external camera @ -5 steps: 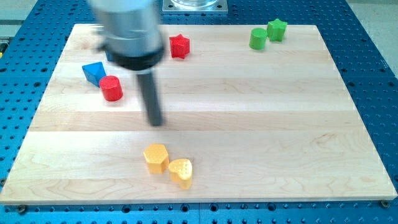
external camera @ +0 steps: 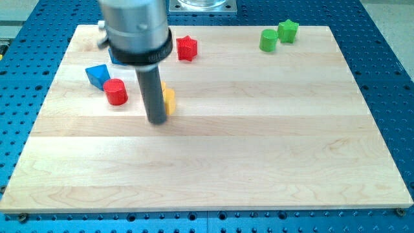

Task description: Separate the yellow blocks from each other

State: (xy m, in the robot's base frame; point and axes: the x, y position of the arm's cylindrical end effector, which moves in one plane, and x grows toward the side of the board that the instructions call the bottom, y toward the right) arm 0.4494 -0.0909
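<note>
Blue perforated metal frames a pale wooden desk (external camera: 259,142) made of long planks running left to right, with a grey metal base plate at the far edge. No pincer is fitted on this arm, so nothing is clenched or released; it ends in a dark rod under a broad grey and black cylinder that fills the far left of the view. My tip (external camera: 157,121) rests on the desk left of centre, roughly midway between far and near.

One yellow block (external camera: 169,100) shows just right of the rod, touching it or very nearly so, and largely hidden behind it, so its shape cannot be told. A sliver of a second yellow piece can be seen just beyond the first.

Left of the rod stands a red cylinder (external camera: 116,92), near but apart from the tip. A blue block (external camera: 98,75), wedge-like, lies just beyond it to the far left, touching it or nearly so. More blue peeks out behind the arm's body, shape unclear.

Right of the arm's body, near the far edge, sits a red star (external camera: 187,48). At the far right a green cylinder (external camera: 268,40) and a green star (external camera: 288,30) stand just beside each other, well apart from everything else
</note>
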